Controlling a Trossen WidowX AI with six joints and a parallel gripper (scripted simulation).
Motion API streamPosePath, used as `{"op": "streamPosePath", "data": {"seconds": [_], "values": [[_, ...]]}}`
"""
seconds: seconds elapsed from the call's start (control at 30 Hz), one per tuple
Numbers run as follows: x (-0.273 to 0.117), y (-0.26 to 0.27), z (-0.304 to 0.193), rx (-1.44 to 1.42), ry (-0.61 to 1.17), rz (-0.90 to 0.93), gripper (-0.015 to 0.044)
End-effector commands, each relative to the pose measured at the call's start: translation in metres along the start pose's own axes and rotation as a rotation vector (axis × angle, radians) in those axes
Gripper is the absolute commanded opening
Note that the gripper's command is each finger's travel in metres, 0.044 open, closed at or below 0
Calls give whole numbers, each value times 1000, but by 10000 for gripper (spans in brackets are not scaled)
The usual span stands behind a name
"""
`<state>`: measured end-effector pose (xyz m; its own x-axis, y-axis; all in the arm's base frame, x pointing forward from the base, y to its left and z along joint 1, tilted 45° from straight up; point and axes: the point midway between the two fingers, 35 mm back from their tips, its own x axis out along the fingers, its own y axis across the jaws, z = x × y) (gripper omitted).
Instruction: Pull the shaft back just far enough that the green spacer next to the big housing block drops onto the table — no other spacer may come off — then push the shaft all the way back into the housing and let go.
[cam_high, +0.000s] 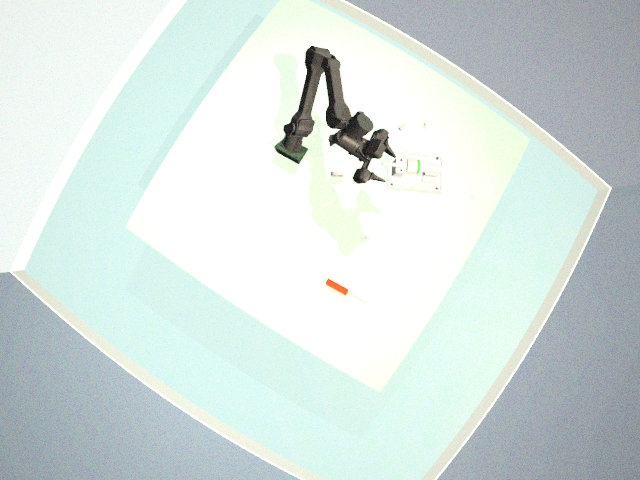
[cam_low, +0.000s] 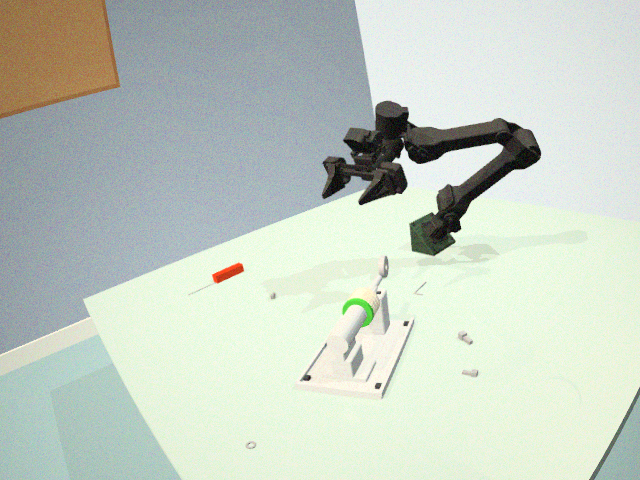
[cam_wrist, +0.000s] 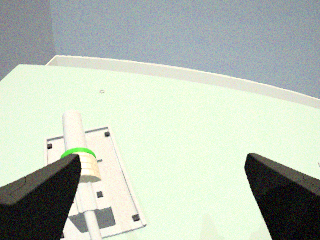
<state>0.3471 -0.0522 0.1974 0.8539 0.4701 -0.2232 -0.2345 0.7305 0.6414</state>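
Note:
The green spacer (cam_high: 418, 166) (cam_low: 369, 314) (cam_wrist: 79, 149) sits around the shaft line, against the white cylindrical housing (cam_low: 347, 328) (cam_wrist: 73, 127). Cream spacers (cam_high: 412, 166) (cam_low: 368, 296) (cam_wrist: 88, 167) sit beside it on the side toward the arm. The thin pale shaft (cam_low: 377, 282) (cam_wrist: 92, 225) runs out past the white support post (cam_low: 381, 315) to a ring-shaped handle (cam_low: 380, 267). My gripper (cam_high: 389, 168) (cam_low: 342, 199) (cam_wrist: 165, 163) is open and empty, above the table, with the assembly off to the left in the wrist view. The shaft's part inside the spacers is hidden.
The white base plate (cam_low: 387, 356) (cam_wrist: 125, 200) carries the assembly. A red-handled screwdriver (cam_high: 337, 286) (cam_low: 227, 272) lies far from it. Two bolts (cam_low: 465, 337) (cam_low: 469, 372), a hex key (cam_low: 421, 289) and a small washer (cam_wrist: 102, 91) lie around the plate.

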Motion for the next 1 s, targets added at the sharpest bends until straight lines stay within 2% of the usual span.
{"op": "streamPosePath", "data": {"seconds": [0.0,0.17,0.97], "values": [[27,29,-63,-70,195,161,440],[39,62,-122,-150,357,341,440],[42,55,-123,-153,362,348,440]]}}
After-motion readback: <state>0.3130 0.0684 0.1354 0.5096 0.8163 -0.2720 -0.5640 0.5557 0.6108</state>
